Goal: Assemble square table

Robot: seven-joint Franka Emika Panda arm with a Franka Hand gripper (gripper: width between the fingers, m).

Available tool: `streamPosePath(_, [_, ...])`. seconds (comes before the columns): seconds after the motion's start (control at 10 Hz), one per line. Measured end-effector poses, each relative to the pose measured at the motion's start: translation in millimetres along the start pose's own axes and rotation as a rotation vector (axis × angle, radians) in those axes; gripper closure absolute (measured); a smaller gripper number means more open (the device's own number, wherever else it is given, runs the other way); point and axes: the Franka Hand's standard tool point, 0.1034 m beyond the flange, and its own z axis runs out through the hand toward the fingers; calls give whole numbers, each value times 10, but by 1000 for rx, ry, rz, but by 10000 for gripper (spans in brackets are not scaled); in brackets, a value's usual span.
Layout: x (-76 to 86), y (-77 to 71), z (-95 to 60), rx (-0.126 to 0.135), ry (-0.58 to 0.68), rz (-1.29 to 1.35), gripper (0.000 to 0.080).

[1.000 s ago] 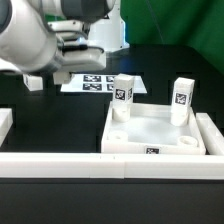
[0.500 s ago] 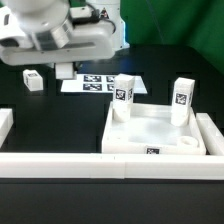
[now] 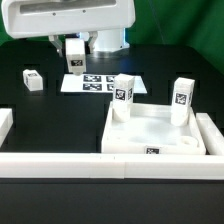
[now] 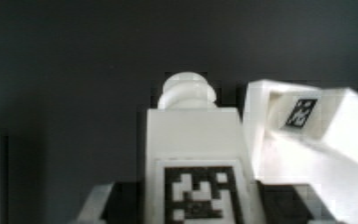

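The white square tabletop (image 3: 150, 135) lies at the exterior view's right, with two tagged white legs standing upright in its far corners (image 3: 123, 95) (image 3: 182, 98). My gripper (image 3: 74, 62) hangs above the marker board's left end, shut on a third white leg (image 3: 74, 58) with its tag facing out. In the wrist view that leg (image 4: 197, 150) fills the middle between the jaws, its round peg end (image 4: 185, 90) pointing away. A fourth leg (image 3: 33, 80) lies loose on the dark table at the left.
The marker board (image 3: 105, 84) lies flat behind the tabletop. Long white border bars run along the front (image 3: 60, 165), the left (image 3: 5, 125) and the right (image 3: 214, 135). A blurred white tagged part (image 4: 309, 115) shows beside the held leg in the wrist view.
The arm has swung up and toward the exterior view's right, carrying the held leg from low over the table to above the marker board's left end. The other parts have not moved.
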Motion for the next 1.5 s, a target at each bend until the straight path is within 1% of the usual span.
streamPosePath(0.1, [23,-12,3,-11,43,7,512])
streamPosePath(0.2, [150,-151,11,-23,142,61,512])
streamPosePath(0.3, [240,-408,72,-40,251,90,512])
streamPosePath(0.4, [248,-660,180,-46,332,109,512])
streamPosePath(0.6, [269,-1046,321,-57,505,143,512])
streamPosePath(0.7, [255,-1235,348,-49,555,155,512])
streamPosePath(0.8, [267,-1386,343,-45,576,143,512])
streamPosePath(0.9, [290,-1370,331,-54,617,132,512])
streamPosePath(1.4, [289,-1365,364,-56,611,131,512])
streamPosePath(1.5, [333,-1413,403,-61,628,125,512])
